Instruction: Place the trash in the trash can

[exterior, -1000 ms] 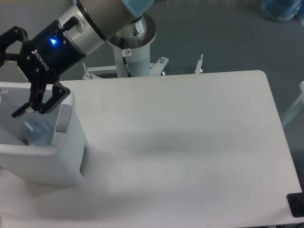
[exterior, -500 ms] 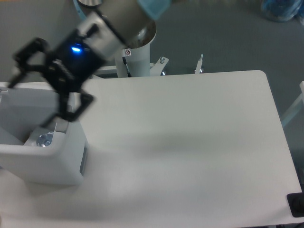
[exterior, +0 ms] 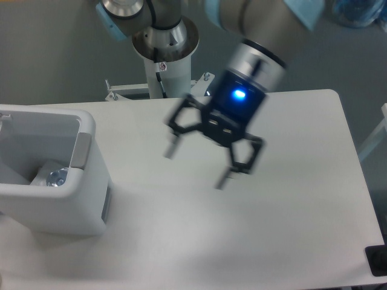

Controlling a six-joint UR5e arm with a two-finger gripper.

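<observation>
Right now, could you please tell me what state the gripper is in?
Gripper: open, holding nothing, above the table.

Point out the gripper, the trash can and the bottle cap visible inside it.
gripper (exterior: pixel 196 165): fixed camera, between its open fingertips.
trash can (exterior: pixel 91 124): fixed camera, rim corner.
bottle cap (exterior: pixel 58 177): fixed camera, cap top.

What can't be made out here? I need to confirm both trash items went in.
- Bottle: only its blue cap shows; the trash can wall hides the rest.
- Plastic bag: not visible; the can's interior is cut off by the left edge.
- End effector: motion-blurred, fingers spread, seemingly empty.
</observation>
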